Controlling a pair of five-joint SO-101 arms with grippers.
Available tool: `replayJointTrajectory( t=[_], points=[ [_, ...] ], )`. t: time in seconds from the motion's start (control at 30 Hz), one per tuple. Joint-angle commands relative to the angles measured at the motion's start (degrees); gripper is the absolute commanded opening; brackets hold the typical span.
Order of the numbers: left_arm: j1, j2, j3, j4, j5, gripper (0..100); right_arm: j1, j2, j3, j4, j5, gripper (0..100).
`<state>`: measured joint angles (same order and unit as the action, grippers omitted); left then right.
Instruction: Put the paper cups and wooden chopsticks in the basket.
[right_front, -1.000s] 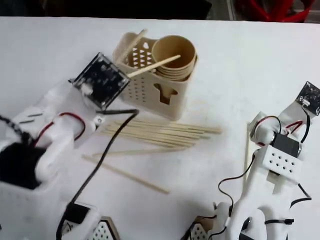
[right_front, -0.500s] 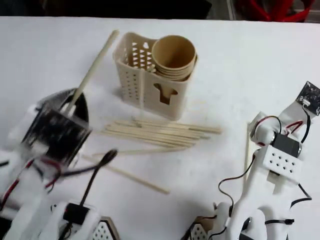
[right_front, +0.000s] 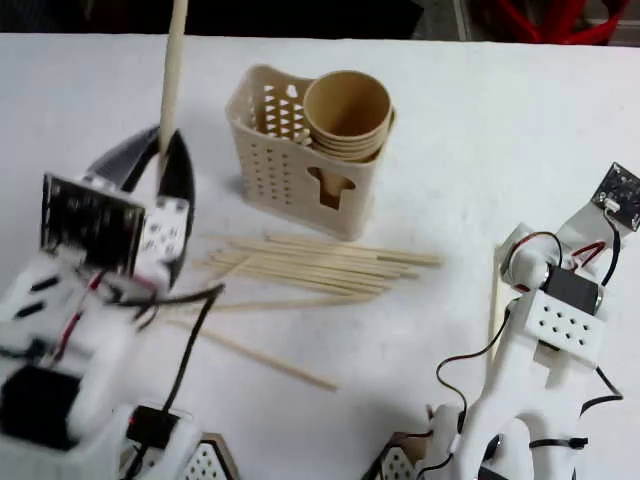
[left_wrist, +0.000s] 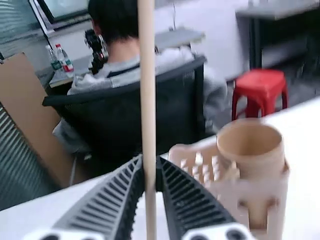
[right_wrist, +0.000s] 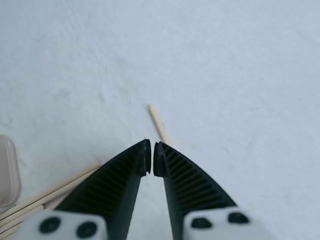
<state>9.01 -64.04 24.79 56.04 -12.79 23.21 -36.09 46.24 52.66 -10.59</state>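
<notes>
My left gripper (right_front: 163, 165) is shut on a wooden chopstick (right_front: 173, 70) that stands nearly upright, left of the cream basket (right_front: 290, 170); in the left wrist view the gripper (left_wrist: 150, 172) pinches the chopstick (left_wrist: 146, 85) with the basket (left_wrist: 235, 195) beyond. Stacked paper cups (right_front: 347, 108) sit inside the basket, their rim (left_wrist: 250, 145) also visible from the left wrist. A pile of chopsticks (right_front: 320, 266) lies on the table in front of the basket, and a loose one (right_front: 255, 350) lies nearer. My right gripper (right_wrist: 151, 158) is shut, empty, low over the table near one chopstick's end (right_wrist: 158, 122).
The right arm (right_front: 560, 320) rests at the table's near right with a chopstick (right_front: 493, 295) lying beside it. The left arm's base (right_front: 60, 400) and cables occupy the near left. Behind the table a person sits in a black chair (left_wrist: 125, 115).
My left gripper pulled back from the basket with the chopstick, swinging it from leaning across the basket to nearly upright on the left. The right arm stayed still.
</notes>
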Motion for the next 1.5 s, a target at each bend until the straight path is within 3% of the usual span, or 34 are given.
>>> replayJointTrajectory(
  t=[0.0,0.2,0.43,0.87,1.0,1.17,1.47],
  points=[
    [-0.13,-0.13,10.37,-24.00,5.80,2,0.57,-0.84,-0.53,-0.66,0.79,2.5],
    [6.64,-0.04,22.42,-45.71,4.57,2,0.48,-0.84,-0.53,-0.66,0.79,2.5],
    [9.54,9.10,20.40,-54.24,2.99,2,0.40,-0.84,-0.53,-0.66,0.79,2.6],
    [6.46,39.52,-0.62,-54.33,3.08,3,0.31,-0.84,-0.53,-0.84,0.79,2.7],
    [3.91,45.76,-3.60,-54.07,8.09,6,0.31,-0.84,-0.53,-0.92,0.79,2.7],
    [1.71,47.16,-3.69,-53.27,11.52,12,0.31,-0.84,-0.53,-0.92,0.79,2.7],
    [0.31,38.81,-5.27,-37.89,11.34,13,0.31,-0.84,-0.53,-0.92,0.88,2.7]
  ],
)
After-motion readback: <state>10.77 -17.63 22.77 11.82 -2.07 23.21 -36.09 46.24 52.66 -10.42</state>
